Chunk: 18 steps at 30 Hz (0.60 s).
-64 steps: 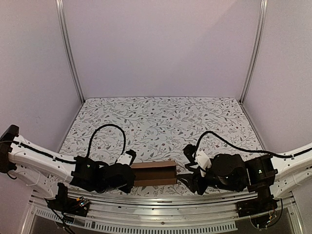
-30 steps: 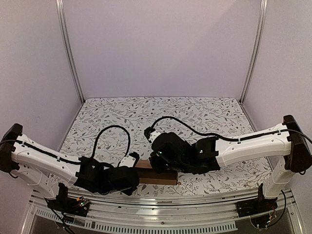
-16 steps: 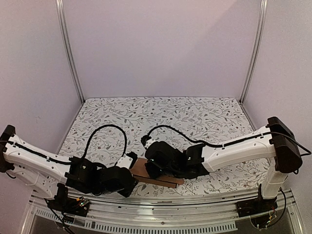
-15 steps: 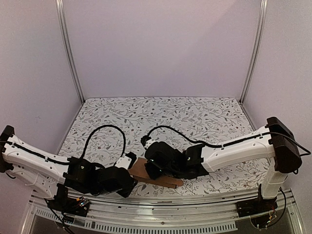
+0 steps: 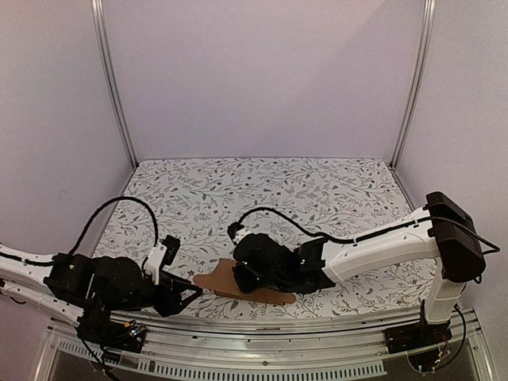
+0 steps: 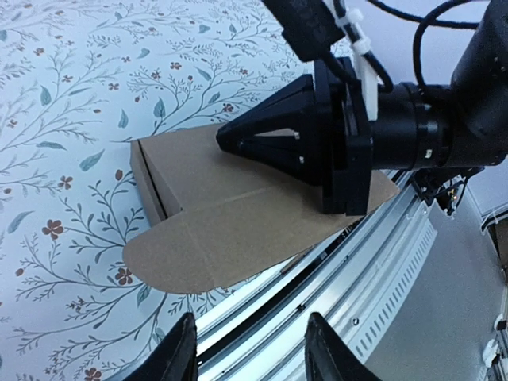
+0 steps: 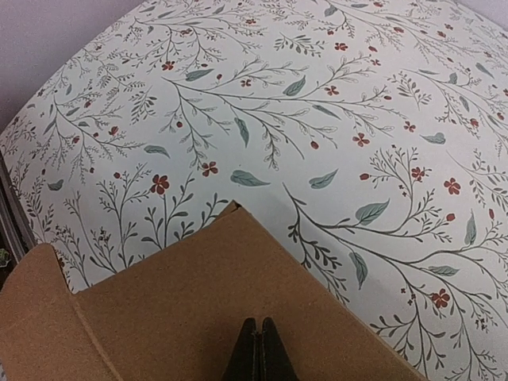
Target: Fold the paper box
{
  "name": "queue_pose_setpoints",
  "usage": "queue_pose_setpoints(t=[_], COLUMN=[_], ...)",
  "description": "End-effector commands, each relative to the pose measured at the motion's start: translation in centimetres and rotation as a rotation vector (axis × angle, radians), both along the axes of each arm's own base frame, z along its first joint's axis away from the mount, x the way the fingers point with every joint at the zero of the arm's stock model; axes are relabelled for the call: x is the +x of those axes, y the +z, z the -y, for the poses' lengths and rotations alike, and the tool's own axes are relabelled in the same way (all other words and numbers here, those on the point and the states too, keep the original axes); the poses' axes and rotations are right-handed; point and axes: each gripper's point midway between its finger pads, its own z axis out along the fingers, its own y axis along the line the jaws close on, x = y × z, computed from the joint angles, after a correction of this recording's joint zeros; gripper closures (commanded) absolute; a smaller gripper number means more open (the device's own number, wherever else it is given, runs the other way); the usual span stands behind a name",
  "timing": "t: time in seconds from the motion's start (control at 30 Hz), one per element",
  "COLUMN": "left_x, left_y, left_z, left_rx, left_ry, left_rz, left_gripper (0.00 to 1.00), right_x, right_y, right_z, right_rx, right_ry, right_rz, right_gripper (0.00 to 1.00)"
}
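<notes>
The paper box (image 5: 213, 281) is plain brown cardboard, standing with its lid down at the table's near edge, with a rounded flap (image 6: 171, 250) spread out at its left end. My right gripper (image 7: 259, 349) is shut, and its joined tips rest on the box's top panel (image 7: 182, 309). In the left wrist view the right gripper (image 6: 225, 143) points onto the box from the right. My left gripper (image 6: 250, 361) is open and empty, a short way left of the flap and over the table's front rail. In the top view the left gripper (image 5: 193, 292) hangs just clear of the flap's tip.
A floral cloth (image 5: 317, 190) covers the table, with metal frame posts and pale walls behind. A metal rail (image 6: 381, 262) runs along the near edge, under the box's front side. The right arm's black cable (image 5: 278, 214) loops over the cloth behind the box.
The right arm swung across and set its shut tips on the box. The left gripper opened, let go of the box's left end and drew back left. The flap now lies spread out.
</notes>
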Motion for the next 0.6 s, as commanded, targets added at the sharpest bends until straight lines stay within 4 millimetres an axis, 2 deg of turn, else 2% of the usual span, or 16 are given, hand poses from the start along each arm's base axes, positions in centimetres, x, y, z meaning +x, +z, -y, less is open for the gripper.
queue_pose_setpoints(t=[0.0, 0.17, 0.4, 0.57], left_x=[0.4, 2.0, 4.5, 5.8], left_y=[0.7, 1.7, 1.1, 0.0], left_z=[-1.2, -1.5, -0.5, -1.2], left_rx=[0.014, 0.060, 0.109, 0.117], left_ry=[0.011, 0.053, 0.068, 0.114], left_rz=[0.056, 0.107, 0.063, -0.004], left_gripper=[0.55, 0.54, 0.55, 0.56], right_x=[-0.7, -0.9, -1.3, -1.4], right_y=[-4.4, -5.2, -5.7, -6.0], right_z=[1.4, 1.7, 1.8, 1.9], right_rx=[-0.099, -0.118, -0.136, -0.143], right_ry=[0.012, 0.025, 0.054, 0.056], right_rz=[-0.054, -0.060, -0.064, -0.066], right_gripper=[1.00, 1.00, 1.00, 1.00])
